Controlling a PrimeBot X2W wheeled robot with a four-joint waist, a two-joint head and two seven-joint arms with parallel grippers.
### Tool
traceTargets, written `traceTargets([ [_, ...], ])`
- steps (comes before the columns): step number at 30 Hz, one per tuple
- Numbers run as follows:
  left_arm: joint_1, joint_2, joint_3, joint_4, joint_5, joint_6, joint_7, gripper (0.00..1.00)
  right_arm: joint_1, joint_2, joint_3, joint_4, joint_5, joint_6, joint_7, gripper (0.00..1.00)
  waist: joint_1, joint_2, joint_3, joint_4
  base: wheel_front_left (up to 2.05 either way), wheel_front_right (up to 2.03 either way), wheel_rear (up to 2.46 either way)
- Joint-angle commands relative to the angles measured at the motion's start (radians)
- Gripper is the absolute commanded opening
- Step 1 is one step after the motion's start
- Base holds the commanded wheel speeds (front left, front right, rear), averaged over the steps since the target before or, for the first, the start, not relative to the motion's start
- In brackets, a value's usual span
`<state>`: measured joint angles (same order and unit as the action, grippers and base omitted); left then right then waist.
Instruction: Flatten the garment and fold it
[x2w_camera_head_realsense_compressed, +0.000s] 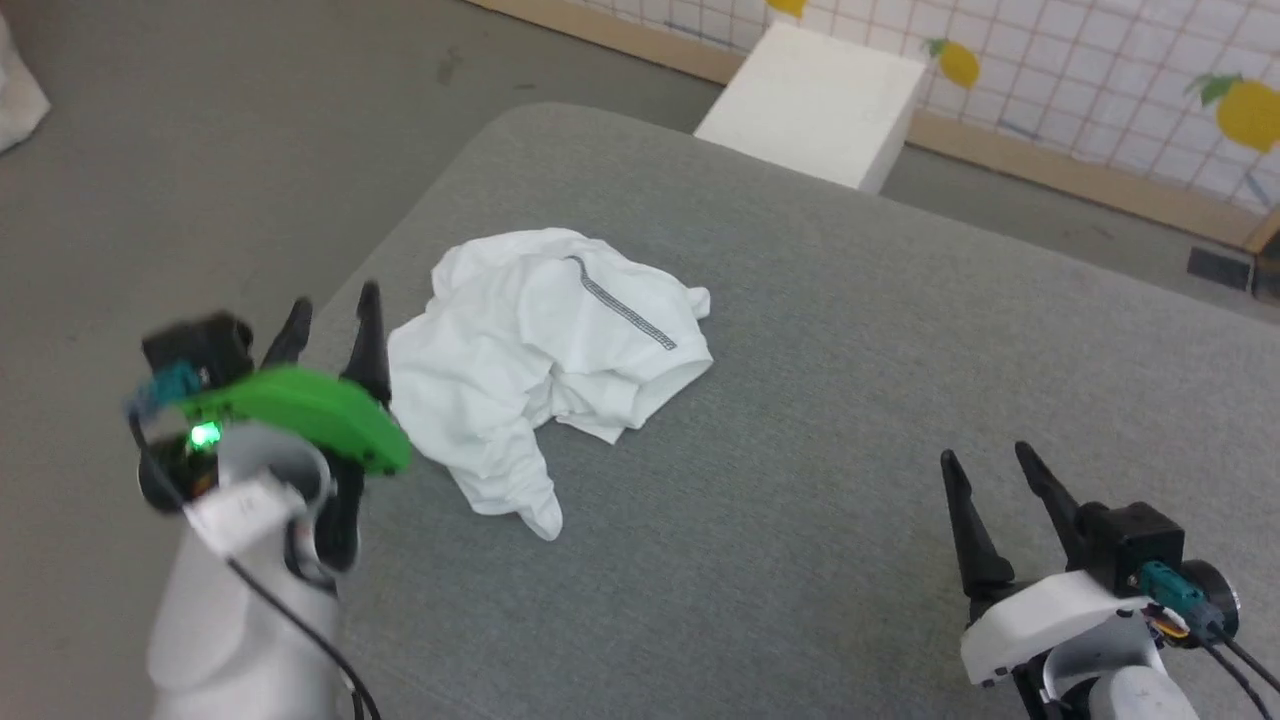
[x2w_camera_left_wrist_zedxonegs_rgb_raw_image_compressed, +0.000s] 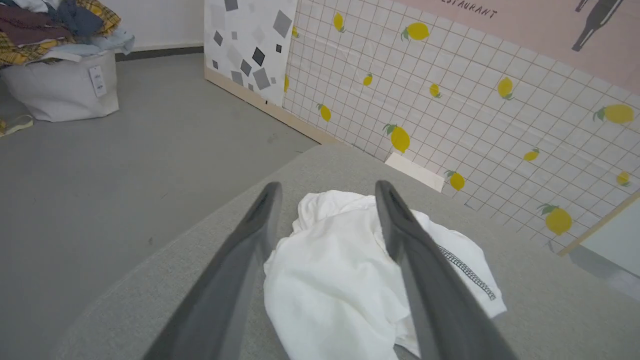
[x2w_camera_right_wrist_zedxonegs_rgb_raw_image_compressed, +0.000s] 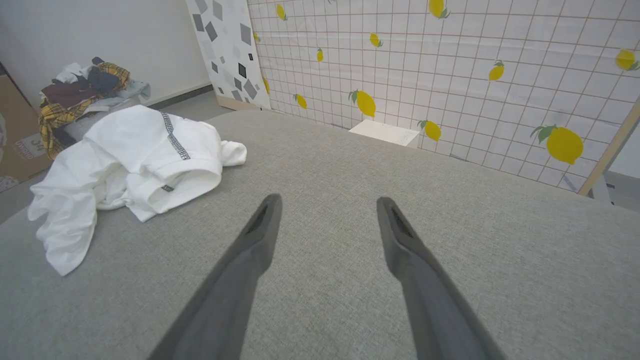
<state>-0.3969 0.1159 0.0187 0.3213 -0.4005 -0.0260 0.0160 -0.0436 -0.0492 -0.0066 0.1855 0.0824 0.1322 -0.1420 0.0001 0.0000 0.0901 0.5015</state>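
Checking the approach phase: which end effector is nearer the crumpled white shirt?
Left. The left end effector is open right beside the left edge of the shirt. The right end effector, also open, sits over the grey surface, well off to the right of it.

The shirt (x2w_camera_head_realsense_compressed: 540, 340) is plain white, its seam (x2w_camera_head_realsense_compressed: 622, 312) a dark grey zigzag. The table (x2w_camera_head_realsense_compressed: 850, 400) is grey weave. The far wall (x2w_camera_left_wrist_zedxonegs_rgb_raw_image_compressed: 475, 130) is a white grid with yellow lemons and green leaves. Far left, a panel (x2w_camera_left_wrist_zedxonegs_rgb_raw_image_compressed: 250, 45) shows grey and black squares. The box (x2w_camera_head_realsense_compressed: 815, 100) is white.
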Motion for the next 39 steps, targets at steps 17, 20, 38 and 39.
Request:
traceTargets([
  [17, -0.340, 0.130, -0.054, 0.229, -0.109, 0.008, 0.626, 1.00, -0.050, -0.001, -0.061, -0.159, -0.082, -0.002, 0.069, 1.00, -0.0001, 0.0000, 0.316, -0.226, 0.00, 0.00, 0.00],
  [20, -0.308, 0.132, -0.083, 0.257, -0.086, 0.005, 0.624, 1.00, -0.058, -0.001, -0.068, -0.173, -0.086, -0.002, 0.069, 1.00, -0.0001, 0.0000, 0.337, -0.228, 0.00, 0.00, 0.00],
  [38, -0.374, 0.127, -0.046, 0.233, -0.132, -0.080, 0.257, 0.00, -0.066, -0.001, -0.039, -0.108, -0.051, -0.002, 0.039, 1.00, -0.0001, 0.0000, 0.247, -0.220, 0.00, 0.00, 0.00],
  [39, -0.389, 0.130, -0.047, 0.220, -0.131, -0.082, 0.245, 0.00, -0.065, -0.001, -0.036, -0.097, -0.043, -0.002, 0.033, 1.00, -0.0001, 0.0000, 0.231, -0.226, 0.00, 0.00, 0.00],
])
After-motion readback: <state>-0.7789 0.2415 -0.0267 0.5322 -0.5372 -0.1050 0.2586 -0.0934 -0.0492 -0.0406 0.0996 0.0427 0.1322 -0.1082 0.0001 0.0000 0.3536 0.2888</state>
